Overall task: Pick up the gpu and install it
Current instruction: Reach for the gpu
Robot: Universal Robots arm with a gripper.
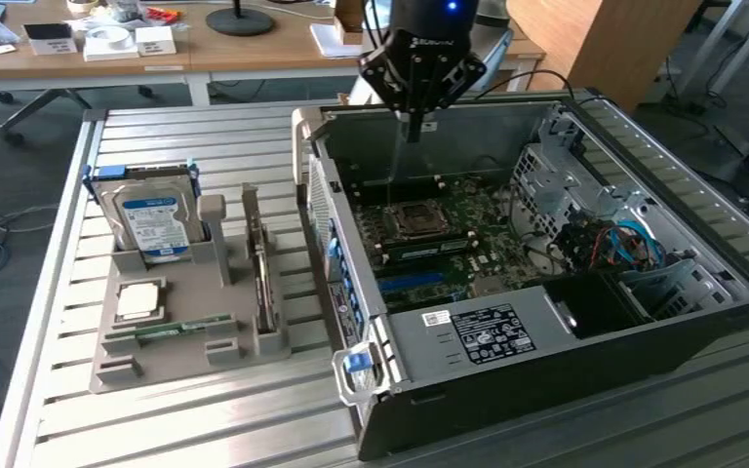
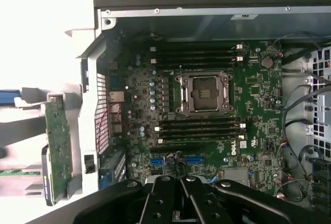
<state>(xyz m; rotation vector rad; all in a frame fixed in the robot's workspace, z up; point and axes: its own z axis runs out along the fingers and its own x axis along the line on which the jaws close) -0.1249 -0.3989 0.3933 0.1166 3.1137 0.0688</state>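
Observation:
The gpu (image 1: 261,265) stands on edge in a slot of the grey holder (image 1: 167,356), at the exterior view's left of the open computer case (image 1: 687,322). In the wrist view the gpu (image 2: 57,149) shows as a green board beside the case wall. My gripper (image 1: 416,125) hangs above the back part of the case, over the motherboard (image 1: 459,244), well apart from the gpu. Its black fingers (image 2: 164,195) are shut together with nothing between them, the gripper (image 2: 176,182) pointing down at the motherboard (image 2: 258,131) near the empty CPU socket (image 2: 204,93).
The holder also carries a silver hard drive with a blue label (image 1: 153,222), a CPU chip (image 1: 140,298) and a RAM stick (image 1: 173,330). Cables (image 1: 615,244) and a drive cage (image 1: 550,171) fill the case's far side. Desks with clutter stand behind the slatted table (image 1: 192,429).

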